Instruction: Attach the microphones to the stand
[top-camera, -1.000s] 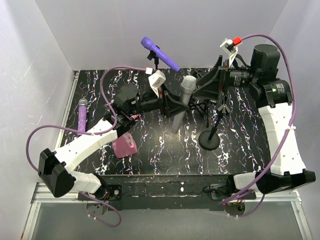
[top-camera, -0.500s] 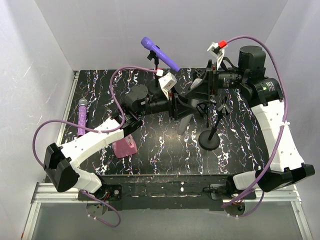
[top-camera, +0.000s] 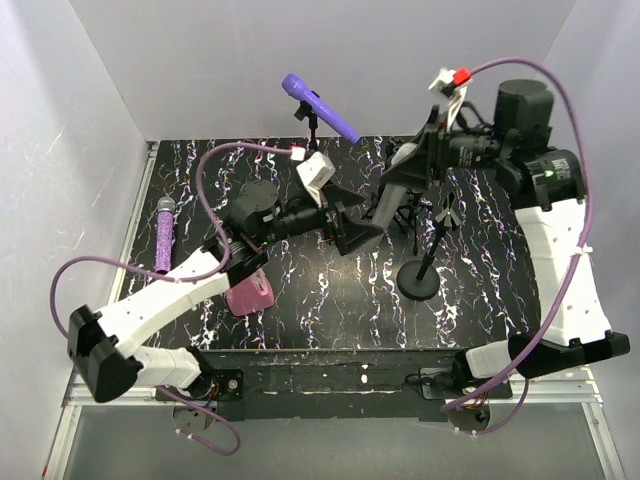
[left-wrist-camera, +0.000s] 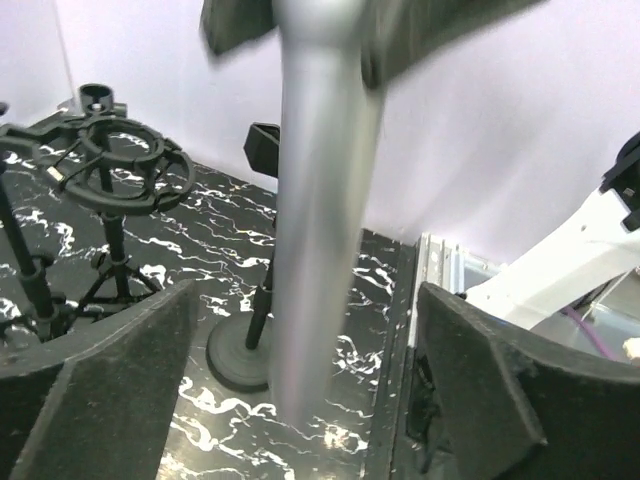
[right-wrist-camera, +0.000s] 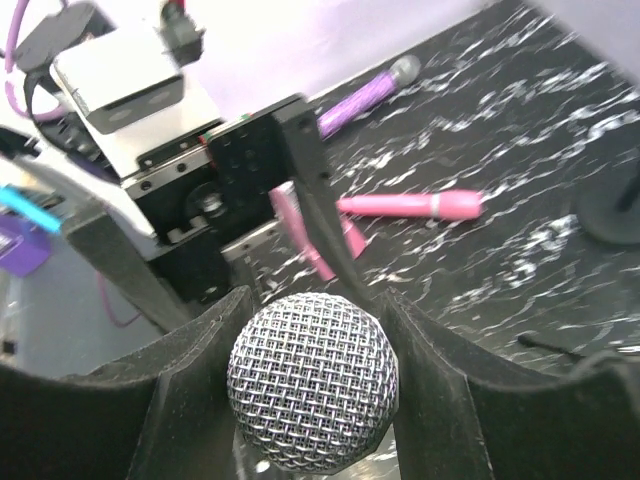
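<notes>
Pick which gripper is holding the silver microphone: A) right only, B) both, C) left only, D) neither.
A: the right gripper clamps the silver microphone just below its mesh head, while the left gripper stands open, its fingers clear of the body.

a lab test booth: white walls (top-camera: 200, 60) around a black marbled table (top-camera: 330, 300)
</notes>
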